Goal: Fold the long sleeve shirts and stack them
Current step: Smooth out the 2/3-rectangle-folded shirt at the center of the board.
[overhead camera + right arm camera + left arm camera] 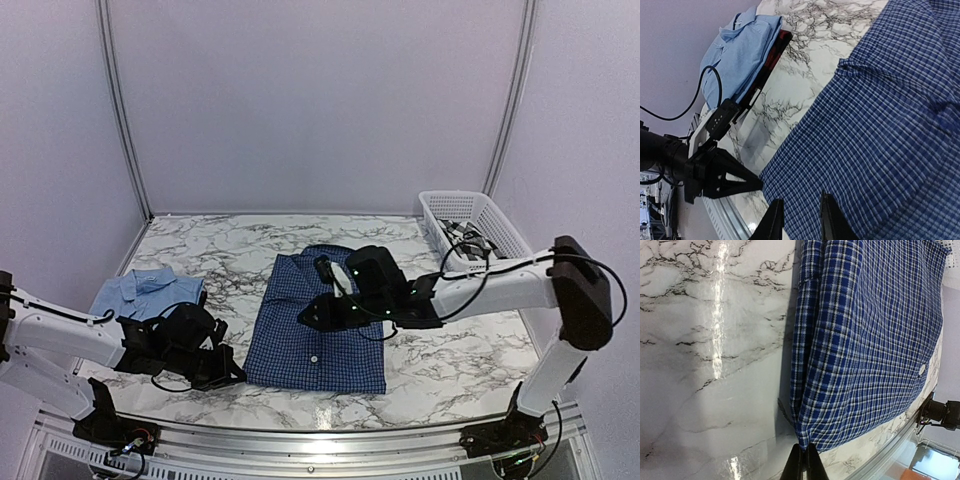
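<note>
Where the table (220, 255) runs toward the left wall, the light blue shirt (145, 293) lies folded on the red shirt (775, 49), of which only an edge shows. Just right of them, the left gripper (234, 374) is clamped tight on the near left corner of the navy shirt (300, 350), which lies partly folded mid-table. The right gripper (800, 220) is over that shirt's left half, fingers apart, nothing between them. At far right the basket (500, 232) holds a checked shirt (463, 240).
</note>
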Motion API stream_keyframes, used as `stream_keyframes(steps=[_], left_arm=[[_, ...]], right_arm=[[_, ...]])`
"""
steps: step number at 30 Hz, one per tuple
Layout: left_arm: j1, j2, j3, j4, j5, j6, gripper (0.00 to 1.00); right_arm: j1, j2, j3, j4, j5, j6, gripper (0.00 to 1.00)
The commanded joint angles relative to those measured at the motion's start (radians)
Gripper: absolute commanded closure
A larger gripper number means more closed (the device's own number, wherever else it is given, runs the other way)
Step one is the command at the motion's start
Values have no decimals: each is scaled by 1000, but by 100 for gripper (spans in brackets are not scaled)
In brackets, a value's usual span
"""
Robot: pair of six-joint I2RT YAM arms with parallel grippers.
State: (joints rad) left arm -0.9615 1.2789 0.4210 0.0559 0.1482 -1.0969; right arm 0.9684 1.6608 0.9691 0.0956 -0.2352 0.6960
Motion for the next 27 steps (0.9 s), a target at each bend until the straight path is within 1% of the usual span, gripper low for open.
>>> stream_keyframes(steps=[1, 7, 11, 15, 20, 27], left_arm=[[-3, 1, -17, 15, -1, -3, 100], [-3, -14, -18, -9, -2, -6, 100], [-3, -11, -17, -22, 3, -5, 100], [-2, -12, -11, -38, 2, -4, 100], [-2, -24, -17, -47, 0, -6, 100], [-2, -25, -12, -51, 5, -6, 100]], right_arm=[[-24, 170, 105, 122, -163, -51, 79], [-149, 289, 40, 254, -283, -54, 79], [-235, 365, 41, 301, -369, -72, 78], [-266, 399, 47, 334, -423, -56, 77], [-307, 388, 65, 298, -405, -27, 75], [-316, 432, 119, 238, -347, 16, 75]])
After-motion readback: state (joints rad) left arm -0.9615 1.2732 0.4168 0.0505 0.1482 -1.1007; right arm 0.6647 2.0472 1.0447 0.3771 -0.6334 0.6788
